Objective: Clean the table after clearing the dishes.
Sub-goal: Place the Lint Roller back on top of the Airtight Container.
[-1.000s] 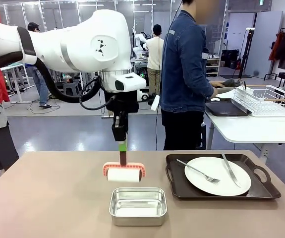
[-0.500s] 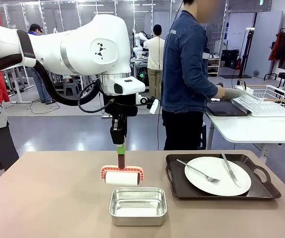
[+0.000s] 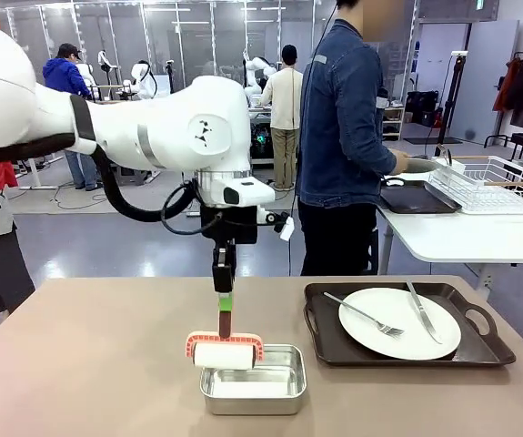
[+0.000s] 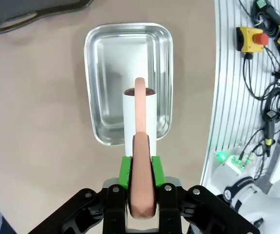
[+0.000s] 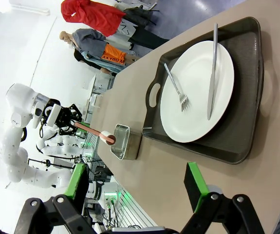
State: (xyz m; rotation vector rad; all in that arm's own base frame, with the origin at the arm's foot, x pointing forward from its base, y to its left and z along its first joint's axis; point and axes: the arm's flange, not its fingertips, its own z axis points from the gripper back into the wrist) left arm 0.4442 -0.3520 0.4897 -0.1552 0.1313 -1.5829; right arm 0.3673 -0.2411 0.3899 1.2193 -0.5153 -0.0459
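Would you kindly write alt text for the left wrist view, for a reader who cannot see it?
The left tool is shut on the salmon-pink handle of a white lint roller, holding it over a rectangular steel pan on the taupe table. A dark brown tray shows at the top left.

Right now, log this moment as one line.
left fingers: shut on lint roller, over steel pan | right fingers: open | plate: on tray, not cleared

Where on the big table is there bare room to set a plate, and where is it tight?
Widest bare patch: left half of the table, from the left edge to the steel pan. A slim gap separates pan and tray. Crowded: the right side, taken by tray and plate, and above the pan, where the left gripper holds the roller.
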